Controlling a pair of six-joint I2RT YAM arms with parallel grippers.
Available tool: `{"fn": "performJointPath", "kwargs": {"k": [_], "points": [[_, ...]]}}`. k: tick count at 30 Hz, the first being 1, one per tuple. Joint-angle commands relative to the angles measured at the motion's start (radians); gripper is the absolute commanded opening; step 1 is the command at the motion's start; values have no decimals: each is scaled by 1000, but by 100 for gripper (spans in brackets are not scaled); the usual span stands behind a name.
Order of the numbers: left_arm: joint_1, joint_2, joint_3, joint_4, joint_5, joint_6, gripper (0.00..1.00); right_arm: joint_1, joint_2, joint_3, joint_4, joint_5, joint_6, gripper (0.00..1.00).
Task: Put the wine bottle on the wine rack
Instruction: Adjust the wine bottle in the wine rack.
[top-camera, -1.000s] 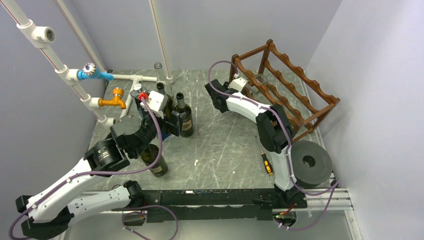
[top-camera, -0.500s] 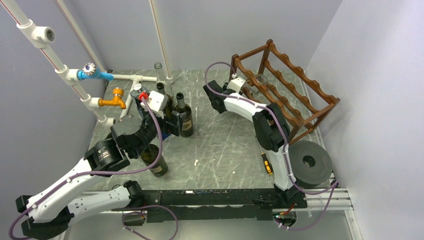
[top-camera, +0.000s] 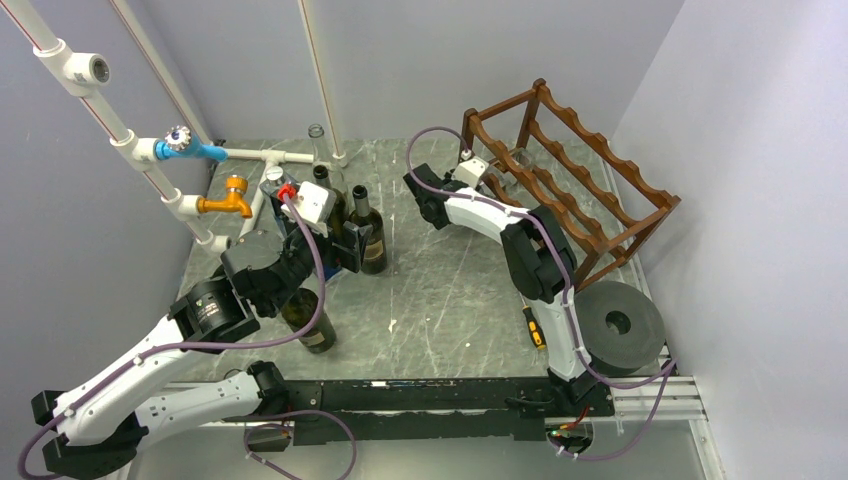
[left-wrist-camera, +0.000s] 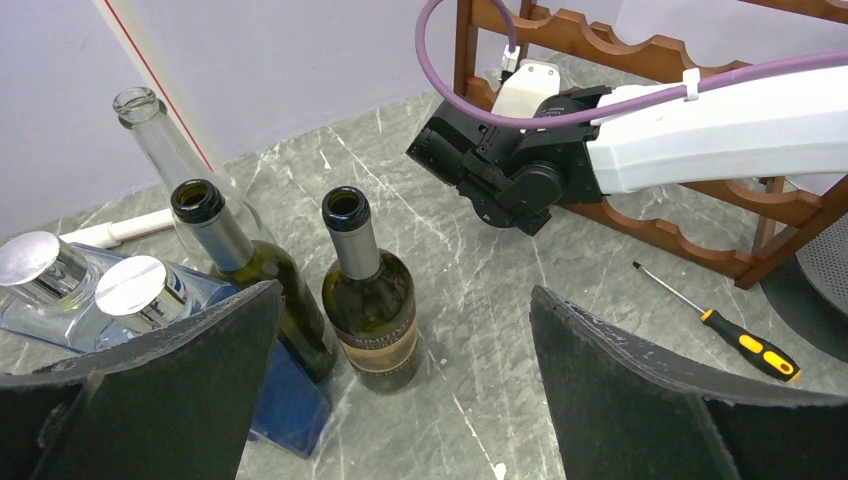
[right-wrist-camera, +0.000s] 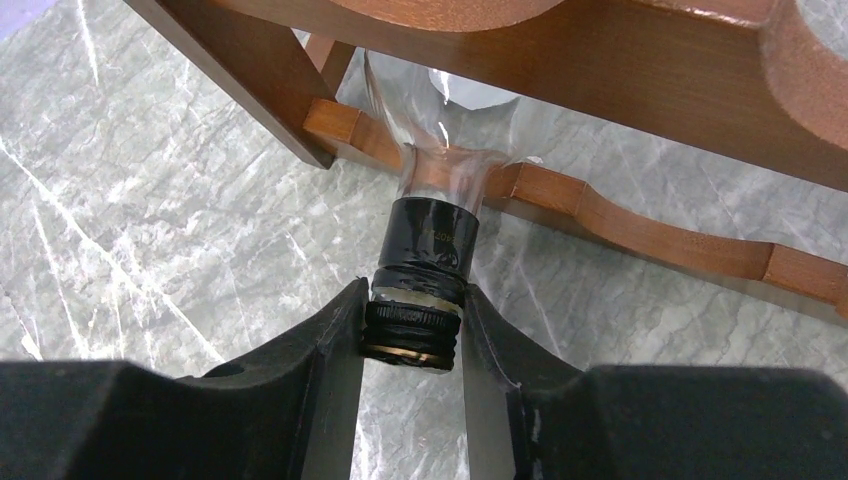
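Note:
A clear glass wine bottle (right-wrist-camera: 430, 235) with a black foil neck and screw cap lies with its body inside the lower tier of the dark reddish-brown wine rack (right-wrist-camera: 600, 60), its neck sticking out over a scalloped rail. My right gripper (right-wrist-camera: 412, 330) is shut on the cap end, which sits at the very tips of the fingers. In the top view the right gripper (top-camera: 492, 168) is at the near-left end of the rack (top-camera: 590, 175). My left gripper (left-wrist-camera: 405, 295) is wide open and empty, hovering over standing bottles (left-wrist-camera: 370, 300).
Two dark green bottles (top-camera: 370, 235) and an empty clear bottle (top-camera: 318, 140) stand at back left by white pipes with taps (top-camera: 200, 150). Another bottle (top-camera: 308, 320) lies under the left arm. A screwdriver (top-camera: 532, 322) and a grey roll (top-camera: 620, 325) lie near right.
My right wrist has drawn back slightly to the left, away from the rack. The left arm has not moved.

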Motion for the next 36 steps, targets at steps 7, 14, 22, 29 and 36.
{"fn": "performJointPath", "kwargs": {"k": [7, 14, 22, 29, 36], "points": [[-5, -2, 30, 13, 12, 1, 99, 0, 60, 20, -58, 34, 52, 0], [-4, -2, 32, 10, 5, 2, 99, 4, 73, 19, -78, -65, 89, 0], [-4, -14, 31, 11, -1, 4, 99, 3, 94, -4, -56, -149, 99, 0], [-4, -13, 32, 11, 4, 3, 99, 6, 71, -31, -29, -173, 86, 0], [-4, -14, 31, 12, 4, 1, 99, 4, 66, 3, -56, -88, -25, 15]]}}
